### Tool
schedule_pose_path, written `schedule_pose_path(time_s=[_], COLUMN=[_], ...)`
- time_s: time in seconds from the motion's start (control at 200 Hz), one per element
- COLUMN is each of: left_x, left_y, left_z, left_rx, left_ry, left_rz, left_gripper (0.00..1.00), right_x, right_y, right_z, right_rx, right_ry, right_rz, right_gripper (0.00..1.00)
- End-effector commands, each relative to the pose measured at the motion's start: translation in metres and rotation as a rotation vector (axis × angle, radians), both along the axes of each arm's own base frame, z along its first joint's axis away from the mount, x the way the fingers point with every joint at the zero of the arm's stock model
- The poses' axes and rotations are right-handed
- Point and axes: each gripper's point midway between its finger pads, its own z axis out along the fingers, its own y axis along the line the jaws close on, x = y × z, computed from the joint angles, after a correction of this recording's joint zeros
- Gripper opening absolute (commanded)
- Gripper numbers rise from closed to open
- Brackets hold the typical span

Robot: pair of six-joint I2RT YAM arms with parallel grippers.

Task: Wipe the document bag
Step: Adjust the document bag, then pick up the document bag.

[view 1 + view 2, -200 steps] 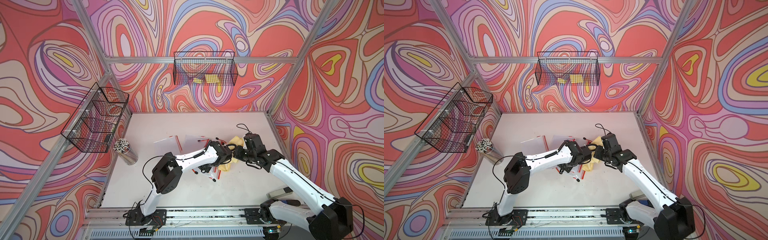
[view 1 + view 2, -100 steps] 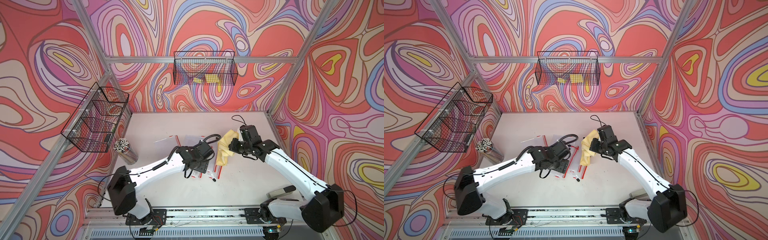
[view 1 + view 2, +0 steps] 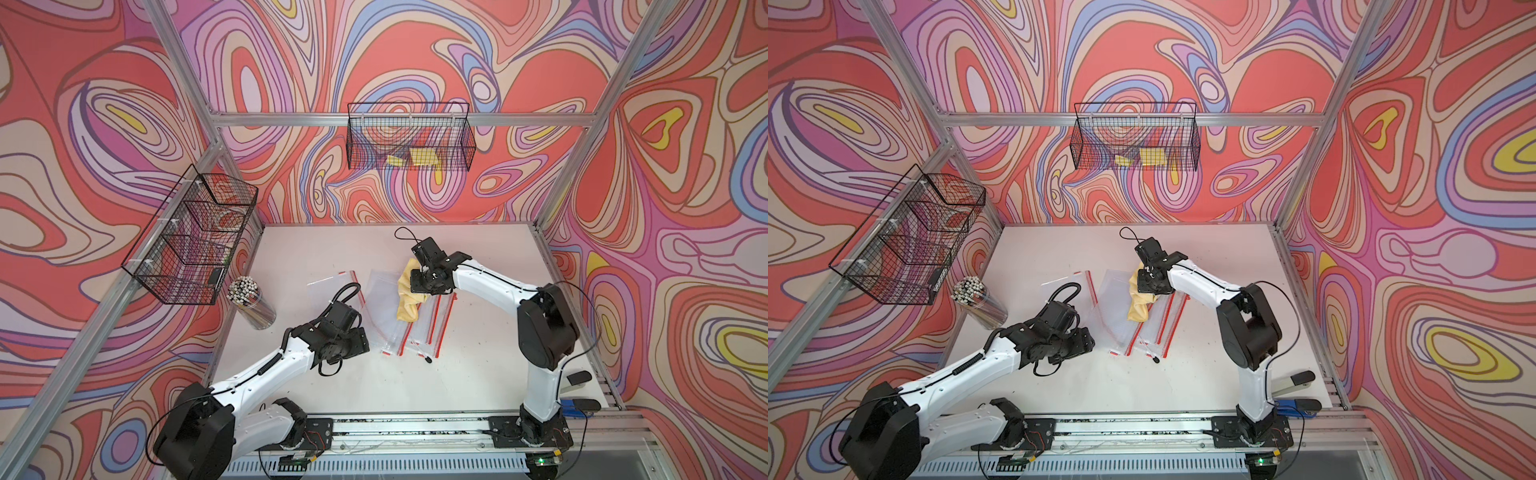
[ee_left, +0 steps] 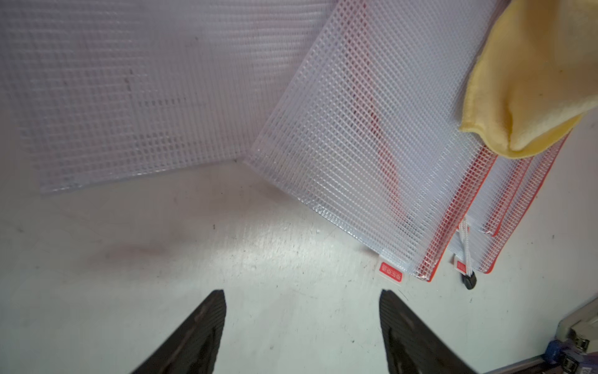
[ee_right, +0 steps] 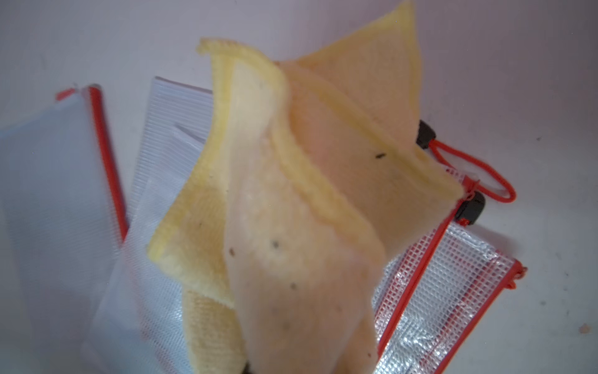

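Looking down in a top view, the right gripper (image 3: 422, 291) is clamped on a yellow cloth (image 3: 406, 309) that drapes onto the document bags (image 3: 432, 332), a loose overlapping pile mid-table. The left gripper (image 3: 365, 343) sits low just beside them, touching none.

From the left wrist, its fingers (image 4: 200, 333) stand wide apart over bare table (image 4: 226, 243), with the nearest mesh bag (image 4: 356, 155) just ahead.

From the right wrist, cloth folds fill the middle of the frame and hide the jaws, and red-zippered bags lie beneath.

My worry is that nothing pins the bags, so a dragging cloth could slide or bunch them. Its loose tail might also snag the red pull cord (image 5: 479, 175).
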Motion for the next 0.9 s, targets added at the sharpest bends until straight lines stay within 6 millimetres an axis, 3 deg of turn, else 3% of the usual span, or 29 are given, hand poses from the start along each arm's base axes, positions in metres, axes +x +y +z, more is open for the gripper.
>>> schedule_pose_path(time_s=[0.0,0.04,0.06,0.135,0.341,0.646,0.896], left_x=[0.004,0.007,0.0,-0.002,0.011,0.021,0.032], left_y=[-0.009,-0.011,-0.005,-0.003,-0.006,-0.001,-0.012], left_z=[-0.003,-0.001,-0.014,-0.02,-0.03,-0.037,-0.042], left_rx=[-0.107,-0.126,-0.112,-0.12,-0.191,-0.234,-0.351], left_ry=[-0.013,-0.033,-0.013,-0.018,-0.092,-0.18,-0.227], left_rz=[0.069,0.077,0.086,0.106,0.17,0.229,0.269], left_gripper=[0.77,0.77,0.77,0.77,0.74,0.7,0.66], right_x=[-0.006,-0.008,-0.009,-0.013,-0.024,-0.029,-0.032], right_y=[-0.009,-0.01,-0.01,-0.009,-0.007,-0.006,-0.003], right_z=[-0.017,-0.024,-0.027,-0.036,-0.055,-0.057,-0.061], right_rx=[-0.057,-0.057,-0.057,-0.048,-0.02,-0.008,-0.005], right_ry=[0.031,0.043,0.049,0.067,0.117,0.126,0.137], right_rz=[0.002,-0.001,-0.003,-0.001,-0.004,-0.002,0.007], right_gripper=[0.0,0.0,0.0,0.0,0.0,0.0,0.0])
